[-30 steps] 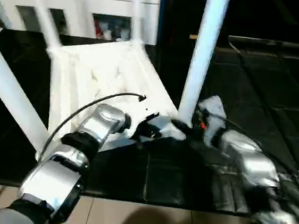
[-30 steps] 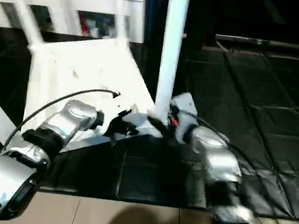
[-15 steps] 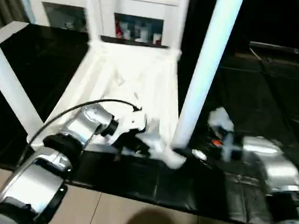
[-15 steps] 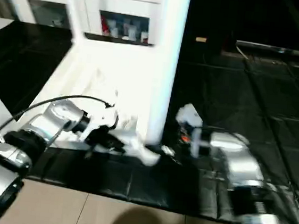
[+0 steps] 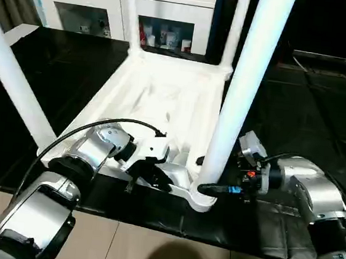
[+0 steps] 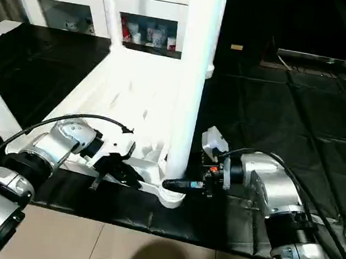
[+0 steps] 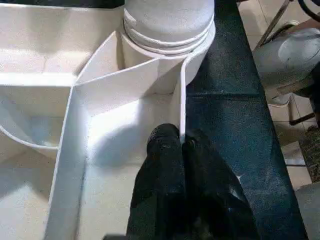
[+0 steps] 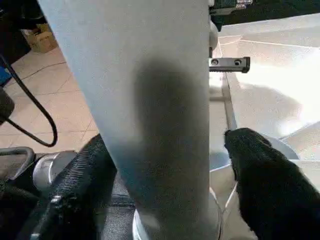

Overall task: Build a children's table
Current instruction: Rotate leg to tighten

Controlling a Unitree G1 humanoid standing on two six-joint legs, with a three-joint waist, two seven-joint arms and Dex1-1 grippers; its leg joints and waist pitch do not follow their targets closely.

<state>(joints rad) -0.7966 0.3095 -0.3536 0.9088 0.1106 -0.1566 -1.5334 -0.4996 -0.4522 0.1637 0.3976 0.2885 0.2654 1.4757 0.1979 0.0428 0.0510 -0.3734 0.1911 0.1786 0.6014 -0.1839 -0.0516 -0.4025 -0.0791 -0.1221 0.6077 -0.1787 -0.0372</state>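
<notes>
The white table top [image 5: 164, 97] lies upside down on the black mat, ribbed underside up, with its legs standing in the corner sockets. My left gripper [image 7: 181, 142] is shut on the thin rim wall next to the near right socket [image 7: 170, 30]. The near right leg [image 5: 242, 93] rises between the fingers of my right gripper [image 8: 167, 140], just above the socket. That gripper is open: one finger [image 8: 80, 190] lies against the leg, and the other finger [image 8: 260, 175] stands a little off it.
Three more white legs rise at the near left [image 5: 11, 81], far left [image 5: 131, 7] and far right [image 5: 236, 25]. A white cabinet [image 5: 100, 1] with glass fronts stands behind. The black mat [image 5: 311, 107] gives way to beige floor [image 5: 148, 250] at the near side.
The camera has swung, so the whole picture has shifted. My right gripper is still at the leg's base. My left gripper stays on the rim.
</notes>
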